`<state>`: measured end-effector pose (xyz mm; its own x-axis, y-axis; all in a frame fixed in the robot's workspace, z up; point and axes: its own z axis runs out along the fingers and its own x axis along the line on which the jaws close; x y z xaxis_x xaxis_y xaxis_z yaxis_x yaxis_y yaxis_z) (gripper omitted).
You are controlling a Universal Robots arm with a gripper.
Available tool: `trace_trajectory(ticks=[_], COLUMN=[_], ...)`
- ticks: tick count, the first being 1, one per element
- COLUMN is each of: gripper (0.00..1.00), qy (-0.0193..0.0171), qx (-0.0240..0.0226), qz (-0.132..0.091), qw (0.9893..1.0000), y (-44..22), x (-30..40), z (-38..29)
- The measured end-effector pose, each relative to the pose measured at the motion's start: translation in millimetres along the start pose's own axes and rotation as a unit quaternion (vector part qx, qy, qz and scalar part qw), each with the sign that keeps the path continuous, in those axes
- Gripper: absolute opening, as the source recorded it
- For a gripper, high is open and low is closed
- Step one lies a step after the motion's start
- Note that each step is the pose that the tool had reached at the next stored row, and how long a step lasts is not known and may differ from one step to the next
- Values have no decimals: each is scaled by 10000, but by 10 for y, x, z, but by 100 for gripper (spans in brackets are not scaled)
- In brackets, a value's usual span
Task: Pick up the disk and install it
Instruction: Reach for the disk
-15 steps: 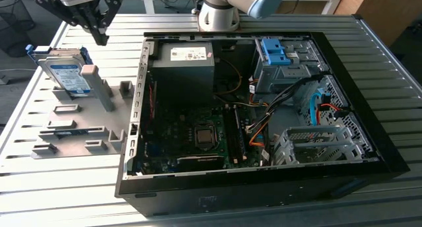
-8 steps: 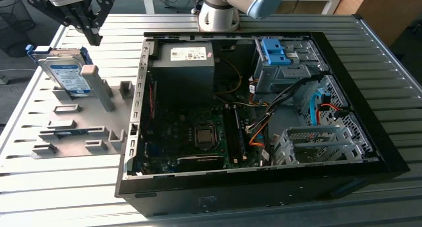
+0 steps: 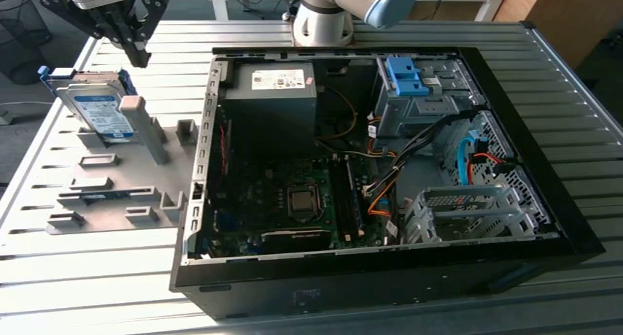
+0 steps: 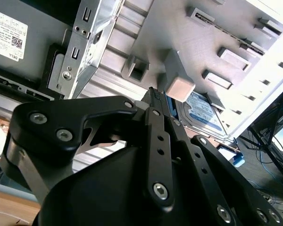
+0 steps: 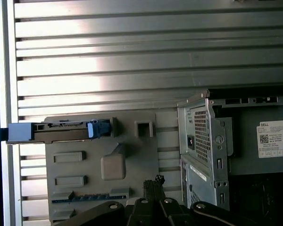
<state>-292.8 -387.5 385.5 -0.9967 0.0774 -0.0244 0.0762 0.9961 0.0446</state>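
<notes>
The disk (image 3: 101, 110), a silver drive with a white-and-blue label and a blue frame, stands on edge in a grey holder plate (image 3: 127, 196) at the exterior view's left, beside the open computer case (image 3: 389, 276). My gripper (image 3: 139, 56) hangs above and just behind the disk, apart from it, its fingers shut together with nothing between them. In the second wrist view the closed fingertips (image 4: 153, 92) point past the disk, with its label (image 4: 201, 112) to their right. In the first wrist view the disk (image 5: 52, 132) appears edge-on, beyond the gripper (image 5: 153, 181).
Inside the case are a grey power supply (image 3: 277, 83), the motherboard (image 3: 282, 196), cables, and a drive bay with a bare blue bracket (image 3: 404, 76). A grey post (image 3: 144, 127) stands on the holder plate next to the disk. The slatted table (image 3: 98, 276) surrounds everything.
</notes>
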Motion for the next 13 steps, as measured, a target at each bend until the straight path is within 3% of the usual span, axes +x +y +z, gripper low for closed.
trace_trajectory(ticks=[4, 8, 13], gripper=[11, 11, 11], qy=[0, 1, 61], qx=[0, 0, 5], qz=[0, 0, 5], qw=[10000, 10000, 10000], y=[1, 50, 125], x=[31, 137, 235], z=[1, 9, 43])
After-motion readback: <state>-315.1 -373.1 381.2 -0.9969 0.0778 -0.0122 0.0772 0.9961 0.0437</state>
